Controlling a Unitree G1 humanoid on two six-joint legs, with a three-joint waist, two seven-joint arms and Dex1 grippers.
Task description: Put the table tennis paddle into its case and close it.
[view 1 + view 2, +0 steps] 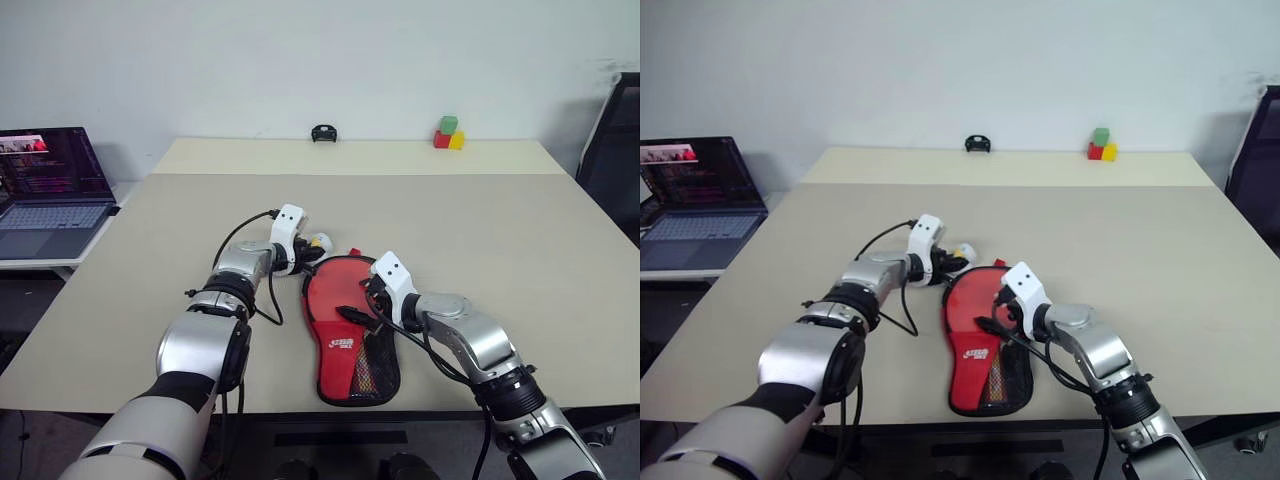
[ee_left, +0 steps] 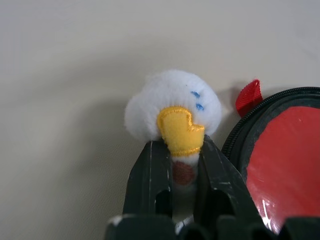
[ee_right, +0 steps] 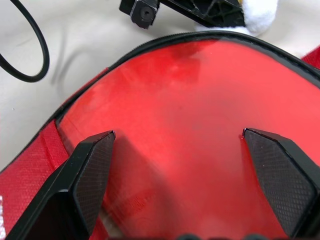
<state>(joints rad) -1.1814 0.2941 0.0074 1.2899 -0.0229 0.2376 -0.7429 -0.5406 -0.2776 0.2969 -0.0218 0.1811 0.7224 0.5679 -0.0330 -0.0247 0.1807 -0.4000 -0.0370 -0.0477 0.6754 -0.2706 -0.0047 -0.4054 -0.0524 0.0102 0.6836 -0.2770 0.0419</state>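
Red paddle [image 3: 190, 130] looks already bagged inside the case [image 1: 350, 340], which lies flat on the worktop [image 1: 520, 260] btwn both arms; whether the zip's fully run I can't tell from these views, prob. not, so closing is what's left. Left pincer [image 2: 176, 165] is clamped narrow on a white plush duck charm [image 2: 172, 107], likely the zip pull, just beside the case's round end. Right pincer [image 3: 177, 150] stands wide, empty, hovering right over the red face, contact unclear.
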